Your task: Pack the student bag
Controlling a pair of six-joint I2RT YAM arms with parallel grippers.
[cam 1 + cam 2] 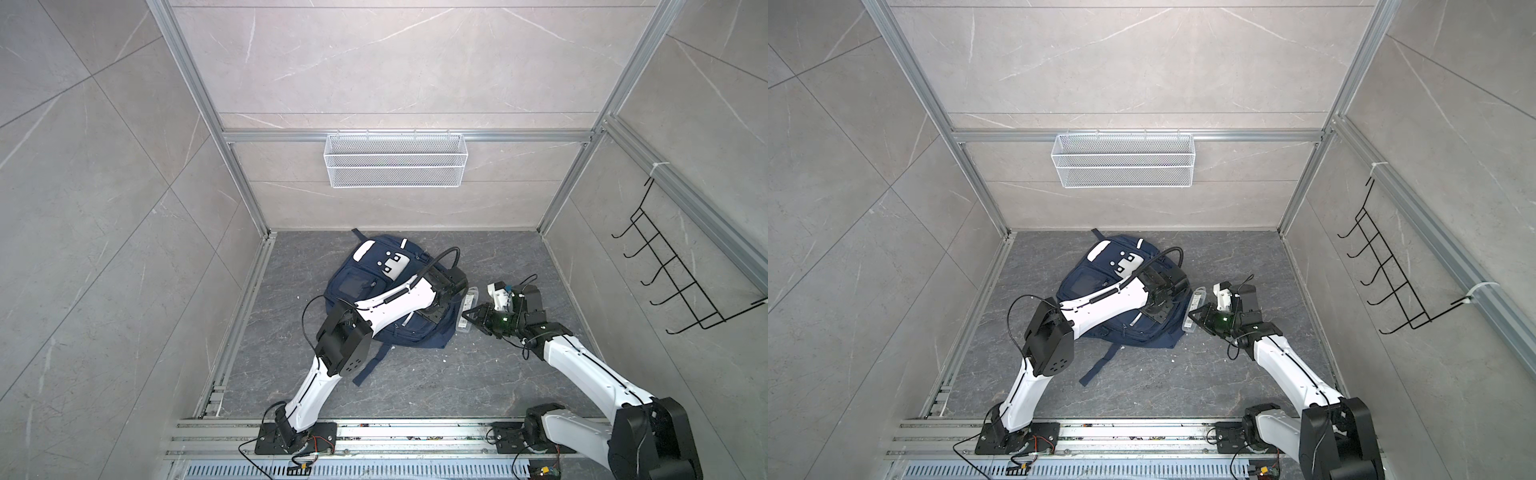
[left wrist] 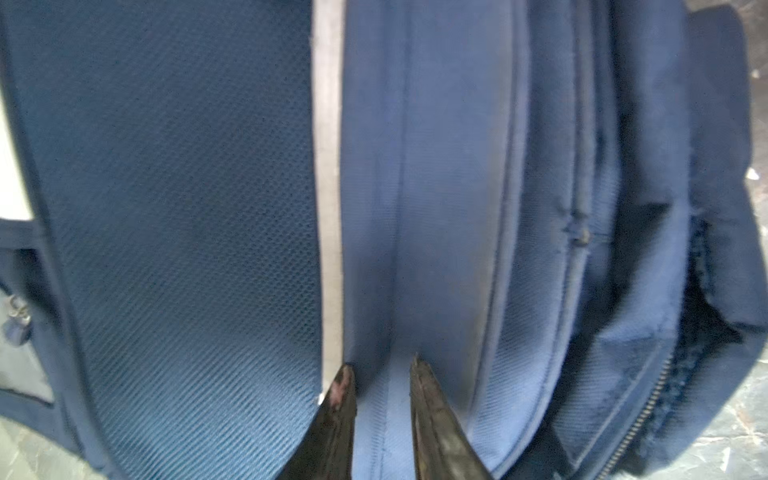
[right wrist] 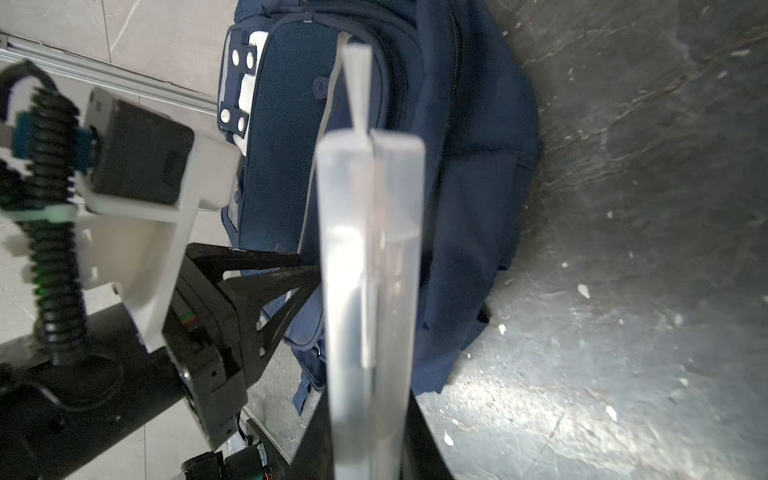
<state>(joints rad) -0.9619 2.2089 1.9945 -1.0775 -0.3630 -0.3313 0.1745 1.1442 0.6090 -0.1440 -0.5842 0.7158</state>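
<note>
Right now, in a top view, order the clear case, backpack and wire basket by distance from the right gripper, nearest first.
1. The clear case, held by the right gripper.
2. The backpack, just to its left.
3. The wire basket, hung high at the back.

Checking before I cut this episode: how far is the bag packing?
Done: nothing visibly packed; the navy-blue fabric backpack lies flat on the dark grey floor, one zip seemingly parted. In hand: the right gripper holds a long clear plastic case beside the bag; the left gripper rests its tips on the bag's fabric, grip unclear. Left: open it wider, insert the case, zip up.
</note>
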